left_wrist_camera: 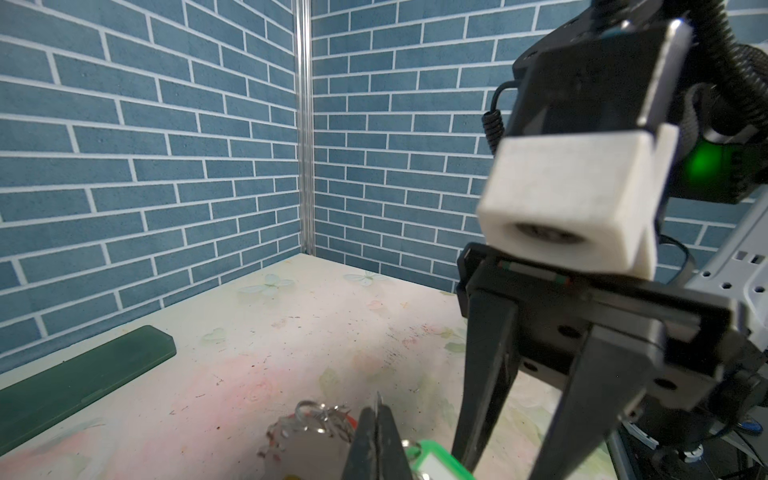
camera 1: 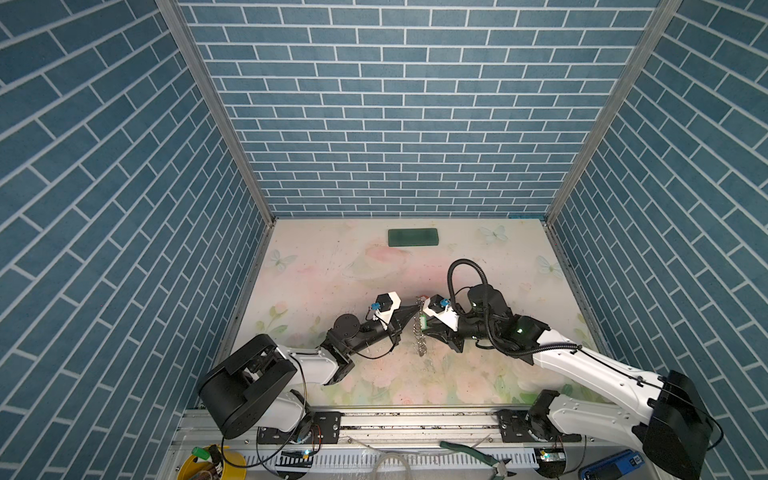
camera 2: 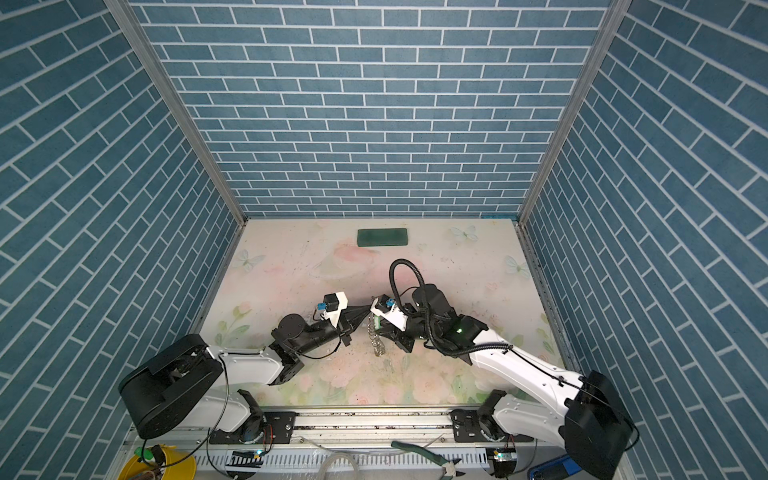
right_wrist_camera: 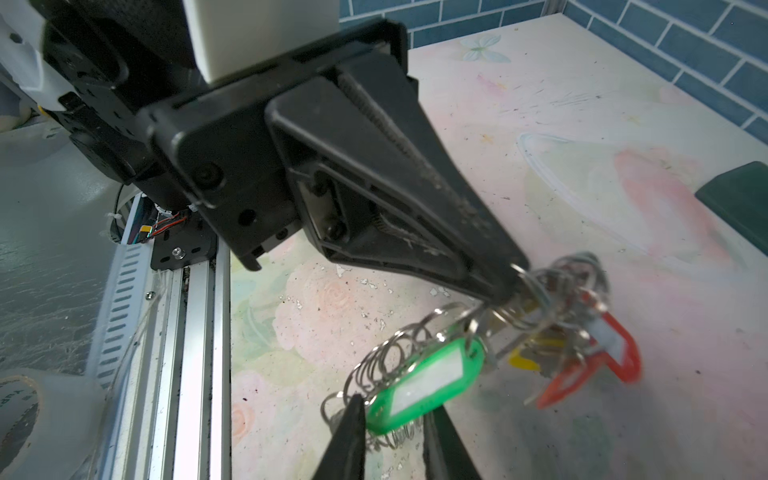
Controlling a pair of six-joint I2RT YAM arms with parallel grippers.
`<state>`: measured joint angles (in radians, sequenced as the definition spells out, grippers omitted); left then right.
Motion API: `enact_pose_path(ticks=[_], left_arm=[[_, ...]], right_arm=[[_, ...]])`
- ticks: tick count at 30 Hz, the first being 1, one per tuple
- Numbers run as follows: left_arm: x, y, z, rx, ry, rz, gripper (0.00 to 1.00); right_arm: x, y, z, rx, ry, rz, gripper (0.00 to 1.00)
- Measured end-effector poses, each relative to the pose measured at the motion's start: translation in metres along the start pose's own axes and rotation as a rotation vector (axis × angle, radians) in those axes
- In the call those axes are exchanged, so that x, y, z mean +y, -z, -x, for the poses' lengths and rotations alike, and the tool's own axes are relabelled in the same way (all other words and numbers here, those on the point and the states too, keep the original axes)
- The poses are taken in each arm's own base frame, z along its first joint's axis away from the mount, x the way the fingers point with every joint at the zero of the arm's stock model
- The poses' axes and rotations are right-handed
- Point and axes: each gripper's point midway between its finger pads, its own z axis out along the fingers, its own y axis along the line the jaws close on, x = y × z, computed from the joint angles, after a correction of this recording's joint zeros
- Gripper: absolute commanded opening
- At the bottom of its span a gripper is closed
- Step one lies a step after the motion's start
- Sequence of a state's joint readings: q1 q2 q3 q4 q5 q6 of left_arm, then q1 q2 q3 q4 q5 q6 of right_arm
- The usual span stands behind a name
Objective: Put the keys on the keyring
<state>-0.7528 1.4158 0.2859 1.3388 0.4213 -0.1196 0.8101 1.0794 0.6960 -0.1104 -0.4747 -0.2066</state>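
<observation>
Near the middle of the floral surface (camera 1: 332,270) the left gripper (camera 1: 415,308) (right_wrist_camera: 513,282) is clenched on the keyring (camera 1: 419,336) (right_wrist_camera: 388,355), pinching it at the top, so the fringe of split rings dangles below its tips. In the left wrist view its closed tips (left_wrist_camera: 376,411) have a sliver of metal pinched between them. Facing it, the right gripper (camera 1: 424,328) (right_wrist_camera: 395,405) has its jaws parted around the green-tagged key (right_wrist_camera: 428,382) (left_wrist_camera: 436,457), which hangs from the ring. One finger seems to brush the tag's end, though the blur leaves that unsure. Red-tagged keys (right_wrist_camera: 615,345) and a yellow tag (right_wrist_camera: 525,361) bunch at the far side of the cluster. In both top views the gripper bodies cover most of the keys. Each wrist view is largely blocked by the opposite gripper's housing. A dark green block (camera 1: 413,237) (camera 2: 382,237) lies well apart by the back wall. Pliers (camera 1: 478,453) and a yellow tub (camera 1: 212,461) sit beyond the front rail.
</observation>
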Motion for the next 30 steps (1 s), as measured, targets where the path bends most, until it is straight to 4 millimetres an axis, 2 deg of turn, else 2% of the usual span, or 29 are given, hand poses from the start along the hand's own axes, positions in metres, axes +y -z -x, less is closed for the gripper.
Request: enact_pose_path(ticks=[4, 8, 15, 30], left_arm=[[-0.006, 0.001, 0.001, -0.001, -0.004, -0.042, 0.0], [-0.013, 0.001, 0.0, 0.005, -0.003, -0.085, 0.0], [-0.028, 0.002, -0.001, 0.012, -0.005, -0.17, 0.0], [-0.052, 0.002, 0.009, 0.003, 0.002, -0.328, 0.0]], right_arm=[[-0.007, 0.018, 0.008, -0.055, 0.0, -0.029, 0.2], [-0.005, 0.026, 0.015, -0.115, 0.01, -0.011, 0.21], [0.002, 0.028, 0.021, -0.162, 0.017, 0.037, 0.11], [0.019, 0.031, 0.022, -0.187, 0.008, 0.171, 0.1]])
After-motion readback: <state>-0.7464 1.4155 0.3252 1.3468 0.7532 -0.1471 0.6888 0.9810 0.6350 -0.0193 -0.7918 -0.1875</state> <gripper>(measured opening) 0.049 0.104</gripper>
